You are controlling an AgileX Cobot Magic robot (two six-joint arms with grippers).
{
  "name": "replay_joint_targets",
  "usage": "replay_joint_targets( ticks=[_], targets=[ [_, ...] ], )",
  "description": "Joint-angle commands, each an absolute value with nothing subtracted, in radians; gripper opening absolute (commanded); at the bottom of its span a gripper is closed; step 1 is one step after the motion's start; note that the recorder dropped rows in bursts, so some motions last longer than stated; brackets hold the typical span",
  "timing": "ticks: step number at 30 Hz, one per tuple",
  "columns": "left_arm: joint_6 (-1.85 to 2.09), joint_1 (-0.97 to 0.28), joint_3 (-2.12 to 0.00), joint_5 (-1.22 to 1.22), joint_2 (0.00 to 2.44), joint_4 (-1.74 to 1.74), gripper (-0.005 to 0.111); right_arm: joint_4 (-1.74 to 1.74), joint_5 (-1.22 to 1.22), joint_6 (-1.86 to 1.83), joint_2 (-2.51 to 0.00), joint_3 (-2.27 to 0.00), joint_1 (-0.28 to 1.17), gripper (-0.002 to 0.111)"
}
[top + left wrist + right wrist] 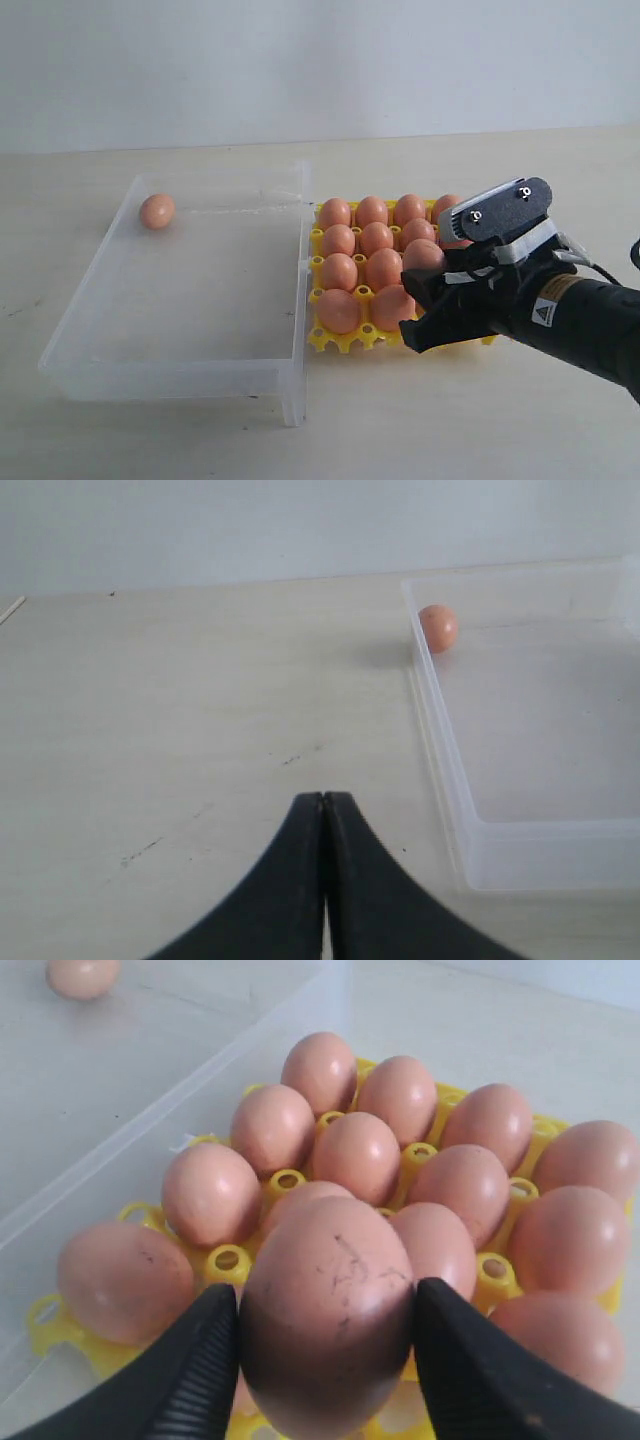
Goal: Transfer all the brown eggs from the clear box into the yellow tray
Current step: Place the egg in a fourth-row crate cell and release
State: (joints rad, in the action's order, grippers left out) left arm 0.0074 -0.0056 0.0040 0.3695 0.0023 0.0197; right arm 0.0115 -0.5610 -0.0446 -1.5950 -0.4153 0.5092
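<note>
A brown egg (325, 1260) is being gripped by the right pincer (322, 1332) just above the yellow tray (345, 342), whose cups are being occupied by other brown eggs (372, 240). A lone egg (157, 211) is being seen in a far corner of the clear box (170, 380), which is set beside the tray on the table (450, 420). The left pincer (322, 805) is being held clenched and empty.
</note>
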Motion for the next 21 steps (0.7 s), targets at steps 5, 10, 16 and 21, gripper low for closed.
replay_joint_targets(
  ticks=[5,10,16,21],
  targets=[
    [0.007,-0.010,0.000,0.361,0.000,0.016,0.000,0.083,-0.606,-0.057,-1.655,-0.404,0.463,0.000],
    [0.007,-0.010,0.000,0.361,0.000,0.016,0.000,0.083,-0.608,-0.057,-1.703,-0.404,0.463,0.001],
    [0.007,-0.010,0.000,0.361,0.000,0.016,0.000,0.052,-0.608,-0.056,-1.740,-0.406,0.463,0.055],
    [0.007,-0.010,0.000,0.361,0.000,0.016,0.000,0.052,-0.580,-0.071,-1.708,-0.406,0.463,0.059]
  ],
)
